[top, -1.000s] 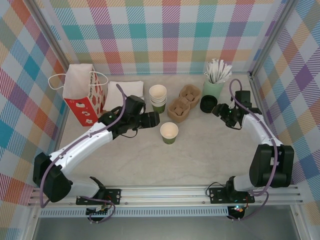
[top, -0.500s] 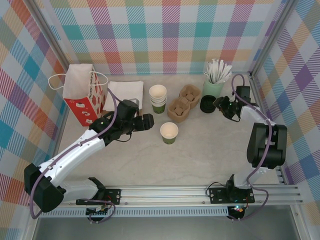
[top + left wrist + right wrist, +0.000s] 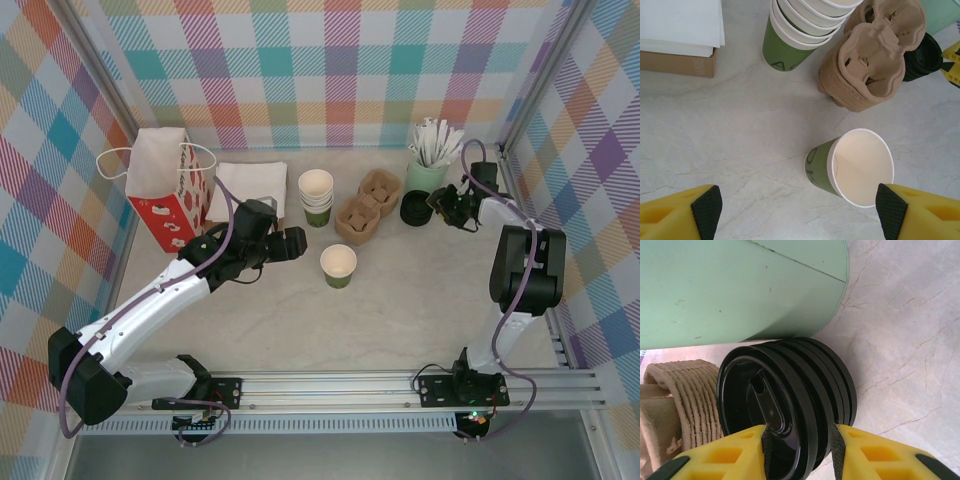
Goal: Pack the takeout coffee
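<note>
Left gripper (image 3: 797, 212) hangs open above and short of the green cup (image 3: 855, 165); right gripper (image 3: 800, 442) straddles a black lid (image 3: 752, 400).
Overhead, the lids (image 3: 415, 208) look one dark disc; the right wrist view separates a stack, pads (image 3: 835, 445) flanking the front rim, grip impossible to tell. The cup stands upright, mouth up, long axis vertical, nearer the right-hand finger.

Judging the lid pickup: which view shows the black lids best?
Right wrist: the stack of black lids sits close up, its front lid flanked by the right gripper. Top external shows a small dark disc; left wrist, its edge.
</note>
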`<state>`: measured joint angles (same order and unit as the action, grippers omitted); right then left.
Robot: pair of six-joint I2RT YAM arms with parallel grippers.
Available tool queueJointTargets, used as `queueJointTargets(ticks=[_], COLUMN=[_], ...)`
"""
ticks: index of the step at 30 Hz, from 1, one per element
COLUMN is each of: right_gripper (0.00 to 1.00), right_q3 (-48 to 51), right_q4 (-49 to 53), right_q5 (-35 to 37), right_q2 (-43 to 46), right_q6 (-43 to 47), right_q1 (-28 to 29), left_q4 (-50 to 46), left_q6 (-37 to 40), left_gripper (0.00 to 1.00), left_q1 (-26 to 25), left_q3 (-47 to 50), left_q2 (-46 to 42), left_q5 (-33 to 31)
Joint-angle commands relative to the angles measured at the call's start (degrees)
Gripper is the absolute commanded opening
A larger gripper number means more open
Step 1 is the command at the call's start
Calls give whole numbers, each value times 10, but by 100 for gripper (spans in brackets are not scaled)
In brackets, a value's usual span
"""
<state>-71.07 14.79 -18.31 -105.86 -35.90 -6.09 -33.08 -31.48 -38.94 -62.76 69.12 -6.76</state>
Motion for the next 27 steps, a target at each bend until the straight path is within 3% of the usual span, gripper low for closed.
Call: queueJointTargets(ticks=[1,8,21,27], right_gripper=[38,33,15,14], right_q3=[-18,-24,-31,-29], right_q4=[17,19,31,44], right_q5=[-12,-18,-18,-10], right_q2=[-13,-21,-10,3], right_q6=[11,15,33,45], right_q1=[-4,-3,-4,-3], left_q4=[-11,-14,-15,-13], left_q6=[2,1,1,2], left_gripper=[83,83,83,83], left_q1=[-7,-8,-7,-7], left_q3=[7,6,6,4], left_q2=[-12,-10,-11,-10], left_q5=[-11,-12,-13,-12])
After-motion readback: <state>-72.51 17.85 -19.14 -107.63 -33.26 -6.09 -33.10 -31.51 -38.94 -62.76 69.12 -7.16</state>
